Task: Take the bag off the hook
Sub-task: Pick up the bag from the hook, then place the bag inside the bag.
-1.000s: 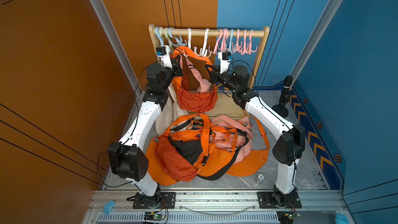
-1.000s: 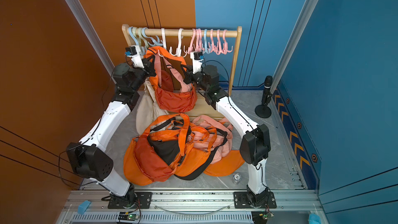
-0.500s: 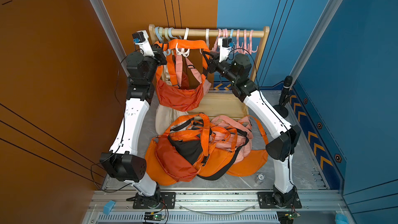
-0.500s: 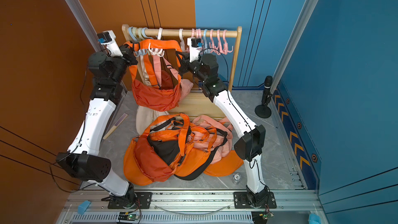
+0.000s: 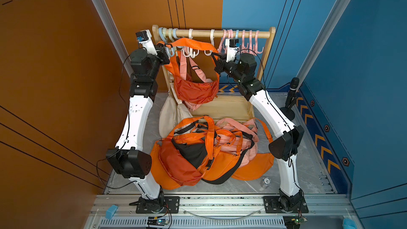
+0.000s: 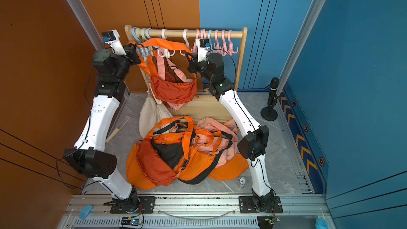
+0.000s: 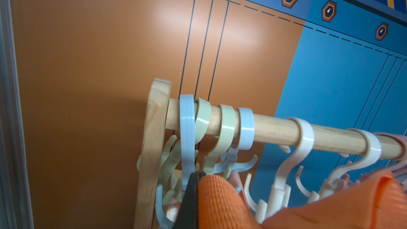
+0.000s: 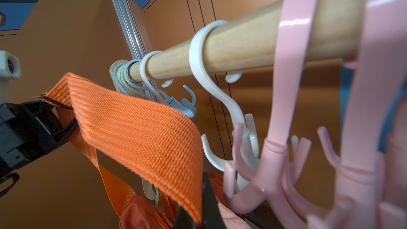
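Observation:
An orange bag hangs below the wooden rail by its orange strap. The strap is stretched nearly level between my two grippers. My left gripper is shut on the strap beside the rail's left post. My right gripper is shut on its other end, close to the pink hooks. The strap passes in front of the white hooks; I cannot tell whether it touches one.
A pink bag's straps hang behind the orange bag. A cream bag leans at the rack's foot. Several orange and pink bags lie piled on the floor between the arms. A microphone stand is at the right wall.
Both grippers have risen with the strap, pulling it from a peaked loop into a flat span. The left arm swung up and out to the left, and the bag rose with it.

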Controlling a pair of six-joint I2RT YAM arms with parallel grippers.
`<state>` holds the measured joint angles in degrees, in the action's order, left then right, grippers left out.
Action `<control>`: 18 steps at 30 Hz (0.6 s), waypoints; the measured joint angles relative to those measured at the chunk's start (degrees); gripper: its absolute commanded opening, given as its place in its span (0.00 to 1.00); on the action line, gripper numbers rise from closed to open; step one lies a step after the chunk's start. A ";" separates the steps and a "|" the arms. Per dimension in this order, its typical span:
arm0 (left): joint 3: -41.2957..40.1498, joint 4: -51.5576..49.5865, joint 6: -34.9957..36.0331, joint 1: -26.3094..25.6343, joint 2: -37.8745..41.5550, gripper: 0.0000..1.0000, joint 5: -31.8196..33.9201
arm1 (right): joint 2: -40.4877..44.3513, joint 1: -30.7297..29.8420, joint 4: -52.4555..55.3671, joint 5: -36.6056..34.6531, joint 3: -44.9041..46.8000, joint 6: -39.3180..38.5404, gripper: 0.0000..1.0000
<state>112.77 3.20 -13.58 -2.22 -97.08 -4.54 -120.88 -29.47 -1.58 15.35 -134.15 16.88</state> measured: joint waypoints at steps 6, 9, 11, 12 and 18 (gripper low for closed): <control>-6.62 -0.07 0.52 -0.55 7.80 0.00 0.04 | 8.26 -2.25 -0.28 0.02 9.16 -2.03 0.00; -10.25 0.02 1.36 -1.20 12.96 0.00 0.07 | 13.27 -3.58 -0.59 0.04 13.64 -3.04 0.00; -12.39 0.26 2.01 -1.57 16.33 0.00 0.07 | 16.15 -4.28 -0.98 0.02 16.00 -3.65 0.00; -13.57 0.39 2.21 -1.62 18.12 0.00 0.07 | 17.79 -4.66 -1.01 0.04 17.27 -4.02 0.00; -19.98 0.79 3.28 -1.66 26.84 0.00 0.57 | 25.79 -7.37 -0.96 0.00 23.45 -6.62 0.00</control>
<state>92.79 3.99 -10.31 -3.88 -70.24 -3.97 -95.09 -36.84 -2.55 15.35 -110.69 10.26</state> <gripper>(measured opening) 0.046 0.048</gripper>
